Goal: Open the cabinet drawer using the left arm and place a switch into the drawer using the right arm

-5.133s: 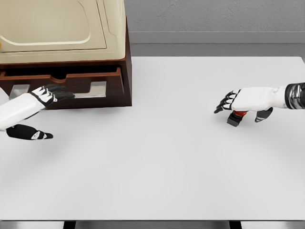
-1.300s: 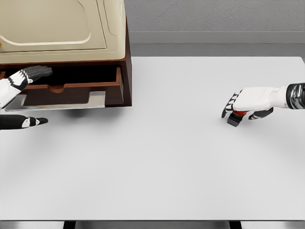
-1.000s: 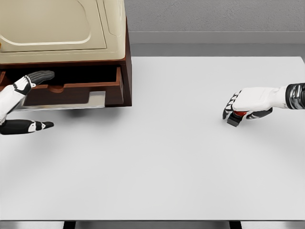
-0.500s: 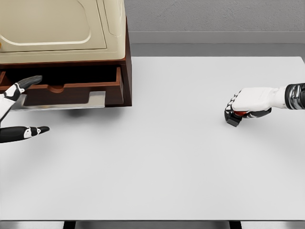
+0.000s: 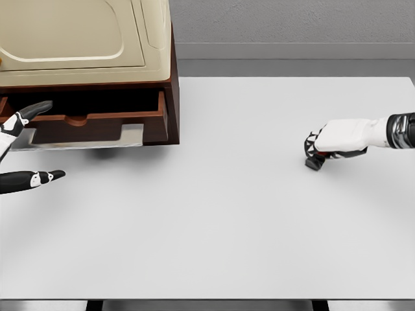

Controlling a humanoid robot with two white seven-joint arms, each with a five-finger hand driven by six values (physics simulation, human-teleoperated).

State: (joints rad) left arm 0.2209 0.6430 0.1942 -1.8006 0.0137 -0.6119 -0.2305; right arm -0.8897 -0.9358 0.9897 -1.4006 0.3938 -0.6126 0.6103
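The brown cabinet (image 5: 170,71) with a cream top stands at the back left of the white table (image 5: 214,220). Its drawer (image 5: 97,126) is pulled out, its dark inside showing. My left hand (image 5: 23,146) is at the left edge beside the drawer front, fingers spread, holding nothing. At the right, my right hand (image 5: 321,146) is curled over the small black switch (image 5: 313,163) with a red part, which rests on the table; most of the switch is hidden under the fingers.
A grey wall and ledge (image 5: 292,50) run behind the table. The cabinet's cream top (image 5: 71,32) overhangs the drawer opening.
The drawer has come out since the earliest frame and my left hand has moved off it to the left edge. My right hand's fingers have closed down over the switch.
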